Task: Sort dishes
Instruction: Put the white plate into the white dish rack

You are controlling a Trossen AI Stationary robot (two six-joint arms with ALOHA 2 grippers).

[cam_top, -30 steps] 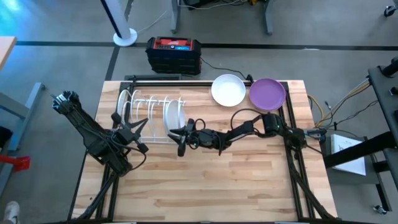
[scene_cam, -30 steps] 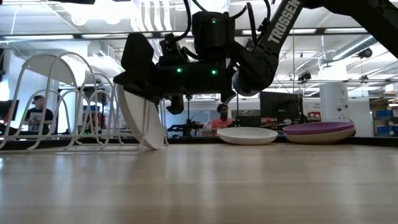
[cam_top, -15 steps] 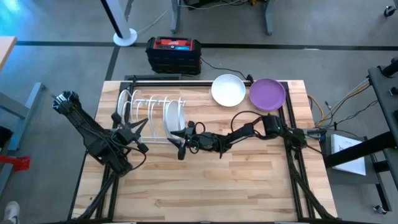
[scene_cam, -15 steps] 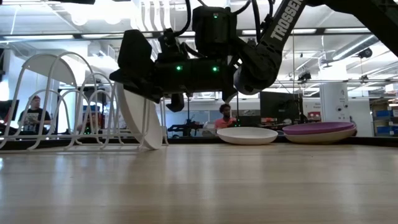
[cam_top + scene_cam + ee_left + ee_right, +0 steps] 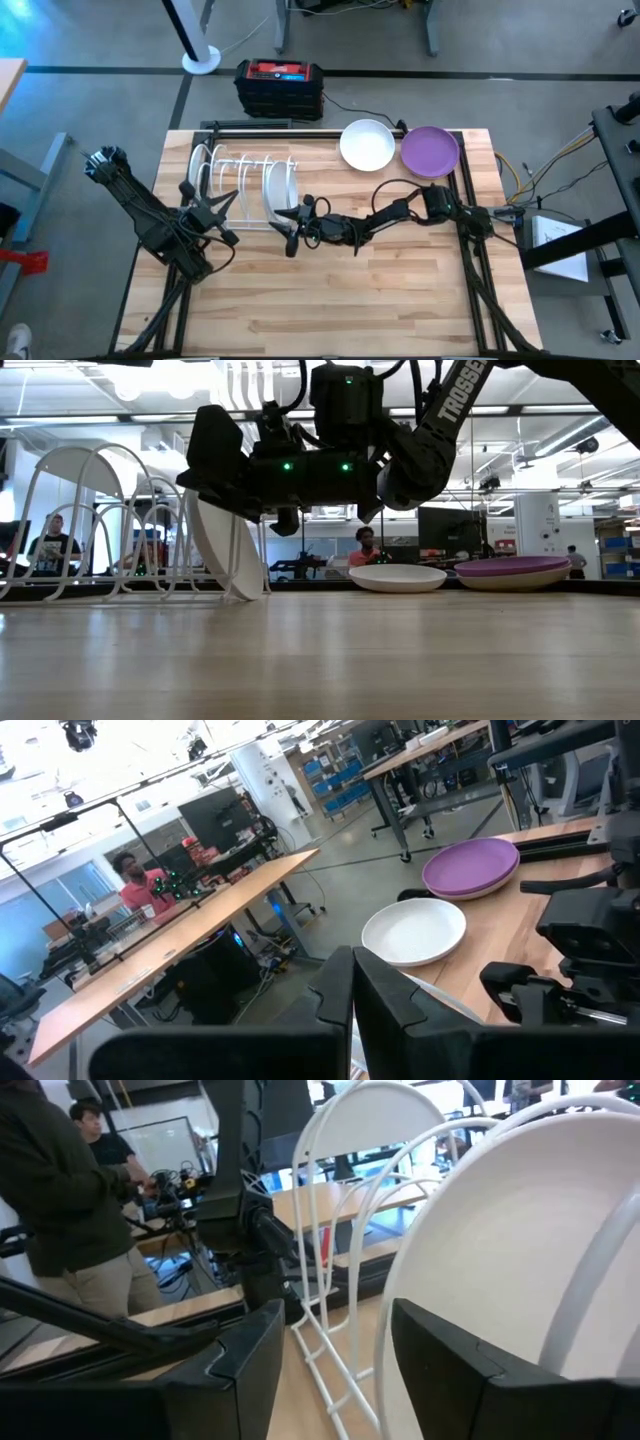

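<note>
**Racking the white plate: you're at the let-go stage**

Looking at this, your right gripper (image 5: 291, 226) is parked at the near right end of the wire dish rack (image 5: 243, 186), and the white plate (image 5: 226, 550) is standing on edge in the rack's last slot, leaning a little. In the right wrist view the fingers (image 5: 238, 1350) are spread with a clear gap, and the plate's face sits just past them behind a rack hoop, so I'd say you're not pinching anything right now. From table height the black gripper body overlaps the plate's top rim, so I can't tell if it's touching.

My read: the plate is placed, and the next move is nudging further left against the plate and rack, keeping the fingers apart so you don't drag the rim and tip it out.

After that, the white bowl (image 5: 367, 144) and the purple plate (image 5: 430, 150) sit side by side at the far right of the counter, just about touching. Both are close to the far edge, so come in from the near side and don't shove them outward.

Room-wise you're good: the whole near half of the counter is open wood. Tight spots are the rack hoops and your left gripper (image 5: 216, 209), which is waiting right by the rack's near left side; its fingers look pressed together in its own wrist view. Keep your right arm's swing away from it.
</note>
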